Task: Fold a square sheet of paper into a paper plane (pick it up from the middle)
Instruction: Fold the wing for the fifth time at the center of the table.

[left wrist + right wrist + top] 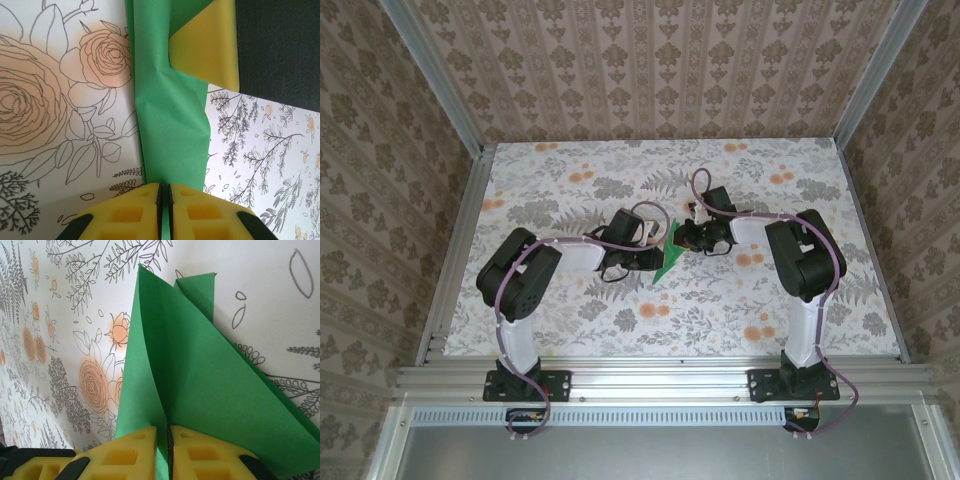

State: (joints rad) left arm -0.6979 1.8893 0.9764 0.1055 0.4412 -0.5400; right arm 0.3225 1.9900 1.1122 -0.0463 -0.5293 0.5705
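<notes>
The left fingers (131,212) and right fingers (131,452) are each slightly open at the partly folded green paper (669,257) near the counter's (570,170) middle. Mid-fold, I'd say; next comes lining up edges and creasing.

The green sheet of paper (200,375), folded into overlapping pointed layers with a crease running up from the fingers, lies under the slightly open yellow pads (130,455) of the right gripper (164,432). A floral-patterned tabletop (60,340) is seen behind it.
</notes>
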